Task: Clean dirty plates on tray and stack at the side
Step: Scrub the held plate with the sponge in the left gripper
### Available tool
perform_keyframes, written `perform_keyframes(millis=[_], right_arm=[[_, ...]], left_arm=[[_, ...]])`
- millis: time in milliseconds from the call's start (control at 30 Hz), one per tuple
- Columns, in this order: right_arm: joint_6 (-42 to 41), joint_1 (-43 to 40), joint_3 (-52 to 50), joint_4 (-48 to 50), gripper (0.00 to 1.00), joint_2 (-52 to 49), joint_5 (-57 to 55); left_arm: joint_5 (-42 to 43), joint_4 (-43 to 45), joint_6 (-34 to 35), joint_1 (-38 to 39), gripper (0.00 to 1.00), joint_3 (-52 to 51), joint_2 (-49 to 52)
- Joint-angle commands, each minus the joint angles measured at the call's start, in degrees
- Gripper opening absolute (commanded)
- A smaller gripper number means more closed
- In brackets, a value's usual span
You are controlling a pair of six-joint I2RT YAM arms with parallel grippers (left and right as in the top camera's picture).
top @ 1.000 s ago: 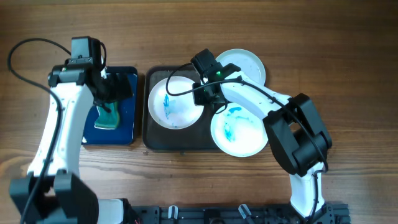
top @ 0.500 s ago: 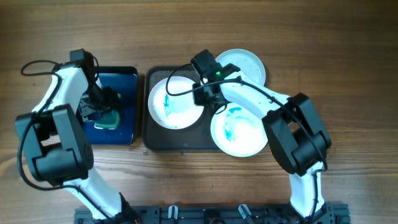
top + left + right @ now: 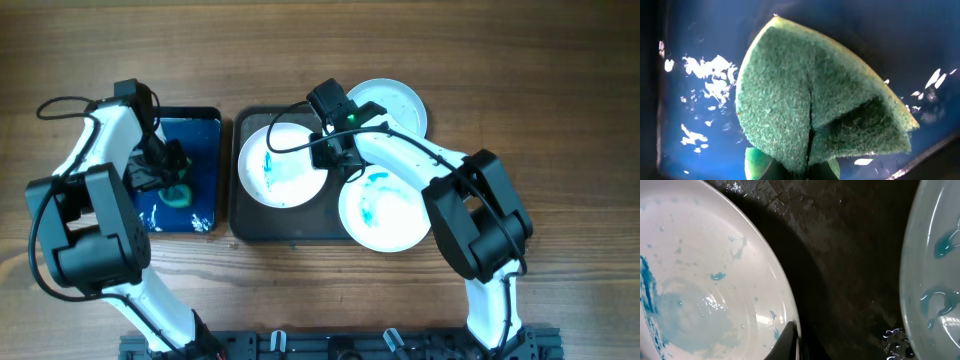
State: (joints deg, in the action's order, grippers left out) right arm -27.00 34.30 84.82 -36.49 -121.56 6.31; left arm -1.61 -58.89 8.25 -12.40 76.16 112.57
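Two of the three white plates carry blue smears. The left plate [image 3: 278,168] lies on the dark tray [image 3: 290,228], and my right gripper [image 3: 326,154] is shut on its right rim. In the right wrist view a dark finger [image 3: 786,341] presses on that plate's rim [image 3: 700,280] over the tray's floor [image 3: 850,255]. The front right plate [image 3: 385,212] overlaps the tray's right edge and shows at the side [image 3: 935,280]. The back plate [image 3: 396,102] sits behind it. My left gripper [image 3: 807,167] is shut on a folded green sponge [image 3: 815,100], low in the blue tray [image 3: 200,140].
The blue tray [image 3: 690,50] is wet, with bright glints on its floor. Bare wooden table [image 3: 560,120] surrounds both trays. The right arm's links [image 3: 470,200] reach over the front right plate.
My left arm has swung down into the blue tray and its jaws have closed on the sponge, folding it. The right arm and the plates have not moved.
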Motion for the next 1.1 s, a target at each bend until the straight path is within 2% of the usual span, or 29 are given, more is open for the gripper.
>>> perform_keyframes(millis=[0, 167, 233, 467, 533, 633, 933, 1000, 1067], right_arm=[[0.0, 0.0, 0.6, 0.0, 0.04, -1.5, 0.2], [0.4, -0.2, 0.6, 0.1, 0.04, -1.5, 1.5], [0.5, -0.4, 0.6, 0.1, 0.04, -1.5, 2.3], [0.5, -1.8, 0.6, -0.7, 0.04, -1.5, 4.8], [2.5, -3.5, 0.1, -0.2, 0.04, -1.5, 9.8], [4.7, -5.8, -0.1, 0.1, 0.04, -2.1, 15.8], [5.0, -6.3, -0.1, 0.6, 0.04, -2.7, 16.7], [5.0, -6.3, -0.1, 0.6, 0.04, -2.7, 16.7], [5.0, -6.3, -0.1, 0.6, 0.04, -2.7, 16.7]], left_arm=[[3.5, -2.6, 2.3, 0.2, 0.04, 6.1, -5.3], [11.0, -3.0, 8.9, 3.2, 0.04, 7.1, -10.7], [14.1, -2.7, 9.2, 6.4, 0.04, 7.0, -10.5], [12.6, -0.8, 15.1, 20.7, 0.04, 6.2, -7.3], [12.3, 1.0, 17.5, 22.8, 0.04, 4.9, -5.2], [12.3, 3.0, 17.7, 24.4, 0.04, 4.5, -1.6], [10.8, 5.6, 19.5, 30.3, 0.04, 4.4, 7.7], [13.3, 5.6, 19.4, 31.8, 0.04, 4.4, 9.2], [22.4, 8.4, 14.4, 32.9, 0.04, 4.4, 9.6]])
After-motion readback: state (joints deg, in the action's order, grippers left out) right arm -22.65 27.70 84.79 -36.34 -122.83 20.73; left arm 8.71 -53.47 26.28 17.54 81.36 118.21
